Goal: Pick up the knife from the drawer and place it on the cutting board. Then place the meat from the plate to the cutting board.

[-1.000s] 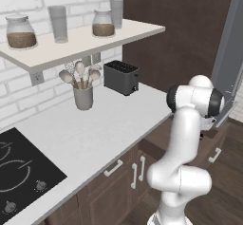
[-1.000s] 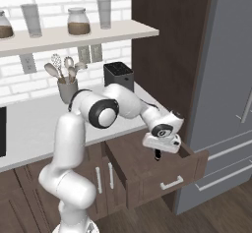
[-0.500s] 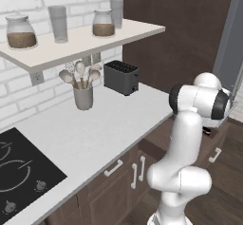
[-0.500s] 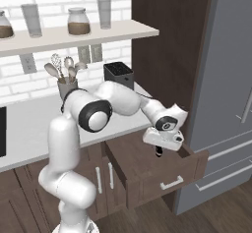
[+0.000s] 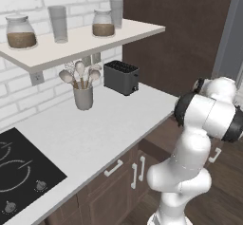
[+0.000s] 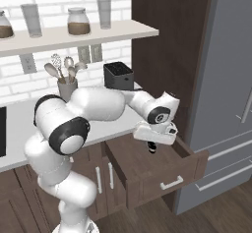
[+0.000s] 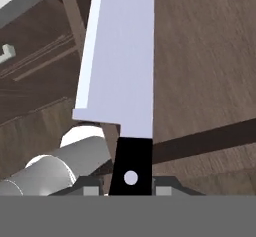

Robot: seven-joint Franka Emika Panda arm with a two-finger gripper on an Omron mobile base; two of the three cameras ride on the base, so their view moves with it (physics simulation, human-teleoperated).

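Raised a little out of the open drawer [image 6: 162,170] since a second ago, with the elbow drawn back and lower, toward the base. End effector [image 6: 153,147] now above the drawer's hollow, closed on the knife [image 7: 121,76] at its black handle, as seen in the hand view: long silver blade running up and away from the fingers, handle with a pale rivet sitting between the two tips. From the right base view, just a dark stub visible under the hand, over the drawer. Drawer pulled out below the worktop [image 5: 85,134], beside the tall grey refrigerator [image 6: 231,79]. On the worktop: black toaster [image 5: 121,77] near the dark wood wall panel, grey utensil holder [image 5: 83,97] with spoons and a whisk, black cooktop [image 5: 19,176] at the near left. Jars and glasses on the shelf [image 5: 80,41] above.
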